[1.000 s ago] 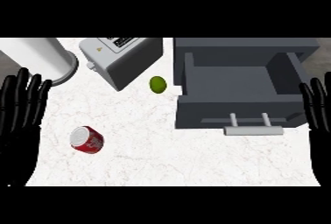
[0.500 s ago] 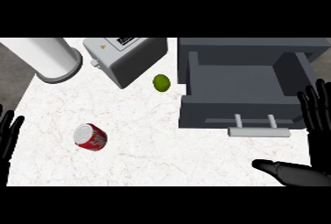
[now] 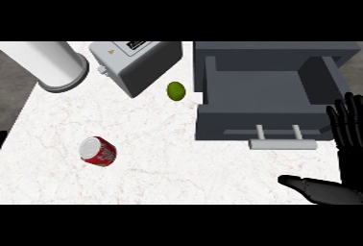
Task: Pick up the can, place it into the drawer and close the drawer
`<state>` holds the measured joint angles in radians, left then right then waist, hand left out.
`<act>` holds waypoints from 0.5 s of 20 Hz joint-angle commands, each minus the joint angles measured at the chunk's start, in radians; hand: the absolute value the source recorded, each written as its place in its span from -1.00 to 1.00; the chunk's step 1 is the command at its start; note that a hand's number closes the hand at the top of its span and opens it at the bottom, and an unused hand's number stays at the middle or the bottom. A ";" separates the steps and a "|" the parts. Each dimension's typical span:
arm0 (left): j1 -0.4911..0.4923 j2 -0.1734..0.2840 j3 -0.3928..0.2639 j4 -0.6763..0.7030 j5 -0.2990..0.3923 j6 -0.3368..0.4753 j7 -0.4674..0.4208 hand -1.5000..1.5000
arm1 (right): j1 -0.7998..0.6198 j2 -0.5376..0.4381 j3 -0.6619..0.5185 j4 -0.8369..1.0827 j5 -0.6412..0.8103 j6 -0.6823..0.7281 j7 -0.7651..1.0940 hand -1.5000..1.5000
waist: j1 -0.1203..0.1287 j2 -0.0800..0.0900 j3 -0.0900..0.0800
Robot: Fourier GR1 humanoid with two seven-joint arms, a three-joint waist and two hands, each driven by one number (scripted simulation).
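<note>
The red can (image 3: 98, 151) stands upright on the white marble counter (image 3: 184, 163), at the left, with its silver top facing up. At the right the grey drawer (image 3: 266, 93) stands pulled open and holds nothing; its handle (image 3: 281, 142) faces the near side. My right hand (image 3: 349, 158) is open at the right edge beside the drawer's front, fingers pointing away and thumb stretched left over the counter. It is far from the can. Only a dark sliver of my left hand (image 3: 2, 138) shows at the left edge.
A white cylinder (image 3: 53, 65) stands at the back left, with a grey toaster (image 3: 138, 65) next to it. A green lime (image 3: 175, 90) lies between the toaster and the drawer. The counter's left edge runs past the cylinder.
My left hand has slid out past the left edge. My right hand has dropped lower at the right edge, its thumb now out over the counter. The can has not moved.
</note>
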<state>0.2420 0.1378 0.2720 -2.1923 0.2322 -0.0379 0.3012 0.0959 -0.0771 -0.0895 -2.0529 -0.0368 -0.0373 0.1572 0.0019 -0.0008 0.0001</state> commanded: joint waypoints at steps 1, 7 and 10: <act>-0.030 0.010 0.044 0.065 0.017 -0.031 -0.001 -1.00 | -0.042 -0.042 -0.060 0.013 -0.048 0.032 0.045 -1.00 | -0.001 0.000 0.000; -0.041 -0.080 -0.083 0.134 -0.130 0.009 -0.043 -1.00 | 0.095 0.006 -0.029 -0.002 -0.030 0.068 -0.091 -1.00 | -0.005 0.000 0.000; 0.015 -0.093 -0.072 0.183 -0.110 -0.046 -0.123 -1.00 | 0.059 -0.013 -0.044 -0.112 -0.028 0.033 0.056 -1.00 | -0.003 0.000 0.000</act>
<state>0.2295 0.0688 0.2051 -2.0745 0.1357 -0.0565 0.2529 0.1173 -0.0867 -0.1292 -2.0807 -0.0612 -0.0073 0.1638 -0.0006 -0.0004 0.0002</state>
